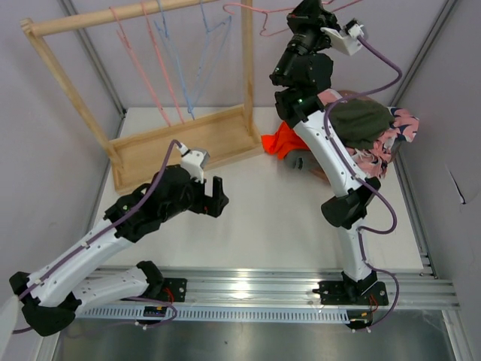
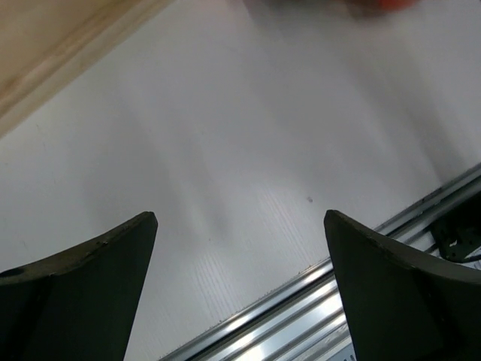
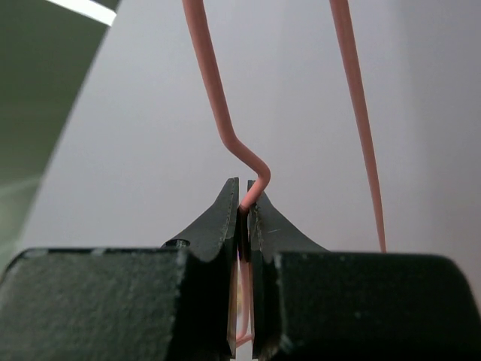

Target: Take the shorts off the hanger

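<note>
My right gripper [image 1: 307,9] is raised high at the back, shut on the wire of an empty pink hanger [image 1: 259,15]. In the right wrist view the jaws [image 3: 243,197] pinch the pink hanger wire [image 3: 224,124] just below a bend. A pile of shorts lies on the table at the right: a dark olive pair [image 1: 362,120] on top, the pink patterned pair [image 1: 397,139] under it, and an orange pair [image 1: 284,141] to the left, partly behind the right arm. A grey pair shows under the orange one. My left gripper [image 1: 218,197] is open and empty, low over the table [image 2: 240,218].
A wooden rack [image 1: 188,139] stands at the back left with several bare pink [image 1: 135,60] and blue hangers [image 1: 180,68] on its top bar. Its base shows in the left wrist view [image 2: 60,45]. A metal rail [image 1: 248,289] runs along the near edge.
</note>
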Controlling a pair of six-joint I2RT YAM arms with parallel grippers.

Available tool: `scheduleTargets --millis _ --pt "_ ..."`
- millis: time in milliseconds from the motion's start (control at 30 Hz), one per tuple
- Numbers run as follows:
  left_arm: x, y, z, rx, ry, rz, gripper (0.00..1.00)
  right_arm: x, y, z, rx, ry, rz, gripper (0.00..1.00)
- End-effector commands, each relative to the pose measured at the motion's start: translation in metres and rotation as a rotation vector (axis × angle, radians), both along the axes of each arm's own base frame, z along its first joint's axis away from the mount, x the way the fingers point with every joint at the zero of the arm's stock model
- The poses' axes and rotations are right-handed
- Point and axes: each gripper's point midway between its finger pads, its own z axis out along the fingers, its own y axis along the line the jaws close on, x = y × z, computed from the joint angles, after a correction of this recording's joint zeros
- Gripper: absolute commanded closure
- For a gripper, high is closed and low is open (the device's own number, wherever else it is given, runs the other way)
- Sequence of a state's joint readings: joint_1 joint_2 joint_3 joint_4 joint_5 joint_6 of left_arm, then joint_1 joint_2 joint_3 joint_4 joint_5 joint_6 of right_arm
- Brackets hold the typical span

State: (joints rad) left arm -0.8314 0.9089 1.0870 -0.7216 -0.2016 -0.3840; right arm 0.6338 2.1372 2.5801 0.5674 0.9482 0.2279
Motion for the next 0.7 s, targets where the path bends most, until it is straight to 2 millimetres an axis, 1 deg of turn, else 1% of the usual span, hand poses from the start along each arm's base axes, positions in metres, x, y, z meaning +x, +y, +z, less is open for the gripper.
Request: scheduleTargets --millis 0,33,67,100,133,167,200,300,333,367,400,500,533,600,667 --pt "-0.014 -0.010 0.003 -0.080 -0.011 -0.092 0.01 -0.026 -0.028 0.027 0.298 -0.230 0.057 1.00" --pt "-0.019 -0.005 0.001 -0.084 -0.012 -0.093 0.01 -0.023 -0.029 0.025 0.326 -0.242 0.064 1.00" --pt "-0.021 -0.003 -0.002 -0.082 -0.007 -0.097 0.01 -0.029 -0.035 0.032 0.360 -0.276 0.070 1.00" --pt "-0.025 -0.003 -0.003 -0.088 -0.006 -0.106 0.01 -0.020 -0.034 0.023 0.383 -0.272 0.068 1.00" --pt "-0.029 0.000 -0.001 -0.093 -0.008 -0.112 0.01 -0.017 -0.039 0.019 0.416 -0.271 0.057 1.00" --pt "-0.031 0.002 -0.001 -0.095 -0.005 -0.114 0.01 -0.011 -0.037 0.013 0.421 -0.261 0.061 1.00" --pt "-0.035 0.002 -0.001 -0.102 0.002 -0.124 0.01 -0.006 -0.039 0.010 0.445 -0.266 0.069 1.00" --pt "-0.041 0.005 -0.002 -0.113 0.009 -0.129 0.01 0.001 -0.043 0.001 0.445 -0.253 0.039 1.00" --pt "-0.044 0.005 -0.001 -0.120 0.012 -0.143 0.01 0.007 -0.041 -0.006 0.434 -0.238 0.023 1.00" --pt "-0.047 0.006 -0.004 -0.119 0.023 -0.148 0.01 0.009 -0.043 -0.009 0.439 -0.235 0.016 1.00" --pt "-0.050 0.007 -0.004 -0.127 0.029 -0.147 0.01 0.015 -0.045 -0.014 0.436 -0.219 0.005 1.00" --pt "-0.055 0.011 -0.009 -0.131 0.039 -0.151 0.01 0.027 -0.041 -0.025 0.460 -0.209 0.016 1.00" --pt "-0.056 0.011 -0.010 -0.131 0.039 -0.151 0.01 0.033 -0.038 -0.032 0.461 -0.201 0.016 1.00" --pt "-0.057 0.012 -0.012 -0.128 0.042 -0.150 0.01 0.038 -0.035 -0.039 0.456 -0.178 0.007 1.00" --pt "-0.057 0.012 -0.009 -0.130 0.038 -0.153 0.01 0.041 -0.025 -0.045 0.431 -0.149 0.012 1.00"
